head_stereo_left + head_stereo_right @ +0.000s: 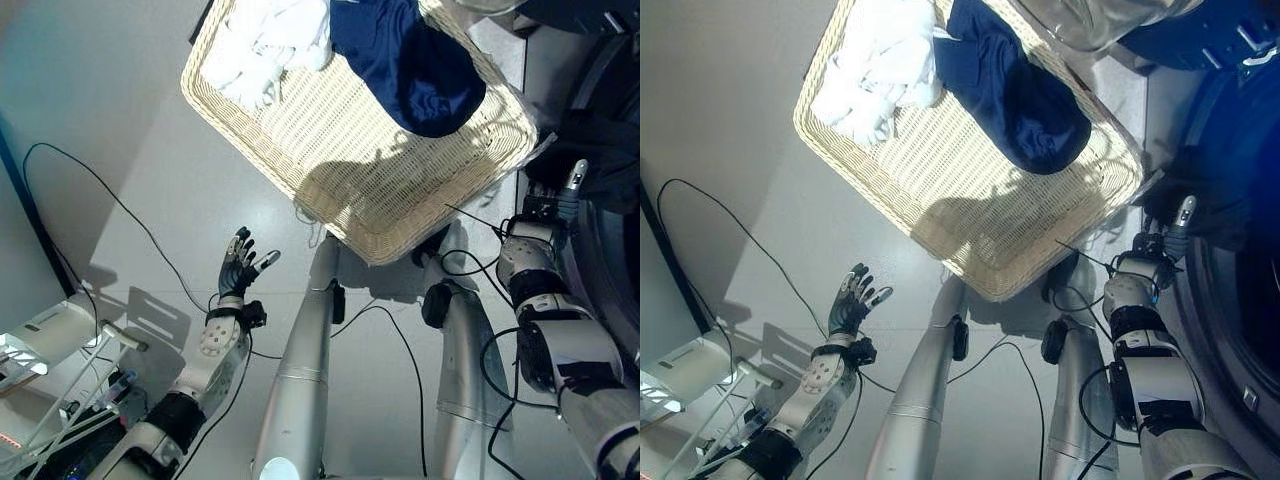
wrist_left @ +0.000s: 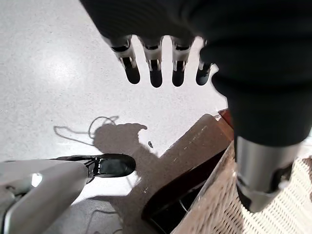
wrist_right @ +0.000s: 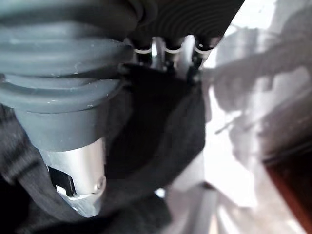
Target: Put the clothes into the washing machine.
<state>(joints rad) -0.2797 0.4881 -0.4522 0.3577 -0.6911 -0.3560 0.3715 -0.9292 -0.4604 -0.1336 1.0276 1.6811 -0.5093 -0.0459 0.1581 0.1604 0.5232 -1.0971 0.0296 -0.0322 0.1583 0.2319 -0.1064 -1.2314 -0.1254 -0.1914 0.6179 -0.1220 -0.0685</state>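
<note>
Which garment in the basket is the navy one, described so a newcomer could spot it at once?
Start at the big pale wicker basket on a brown wooden stand ahead of the robot. Two piles lie at its far end: a crumpled white cloth, and beside it, toward the robot's right, the navy garment. It is the only dark item in the basket, smooth and draped, reaching further toward the robot than the white one.

laundry area | wicker basket (image 1: 380, 190) of clothes (image 1: 410, 60) | washing machine (image 1: 1240, 300)
</note>
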